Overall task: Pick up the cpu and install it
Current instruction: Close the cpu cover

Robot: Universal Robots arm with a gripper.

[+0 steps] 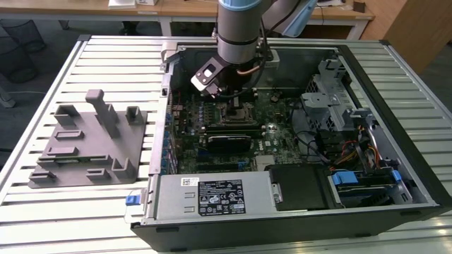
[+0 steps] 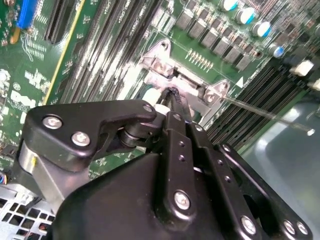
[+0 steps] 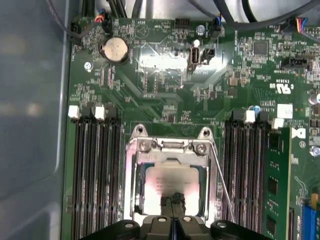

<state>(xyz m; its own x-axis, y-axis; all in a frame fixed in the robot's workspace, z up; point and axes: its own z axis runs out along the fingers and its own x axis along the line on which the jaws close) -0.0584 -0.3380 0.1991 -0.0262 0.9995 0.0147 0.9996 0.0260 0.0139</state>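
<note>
The cpu [image 3: 170,182], a flat square chip with a shiny silver top, lies flat inside the metal socket frame [image 3: 132,175] on the green motherboard in the first wrist view. My gripper [image 3: 173,200] hangs directly over it, its two thin black fingers pressed together and their tips touching or just above the chip's top near one edge. In the second wrist view the gripper [image 2: 171,95] tapers to a point beside the socket's hinge bracket [image 2: 160,62], and its black body hides the chip. In the exterior view the gripper [image 1: 224,98] reaches down into the open computer case above the socket [image 1: 236,108].
A thin socket lever wire [image 3: 220,175] runs along one side of the frame. Memory slots [image 3: 95,175] flank the socket, with one memory stick [image 3: 277,185] fitted. A grey plastic tray with upright posts [image 1: 88,148] stands at the exterior view's left. Case walls [image 1: 166,95], drive cage [image 1: 328,100] and cables surround the board.
</note>
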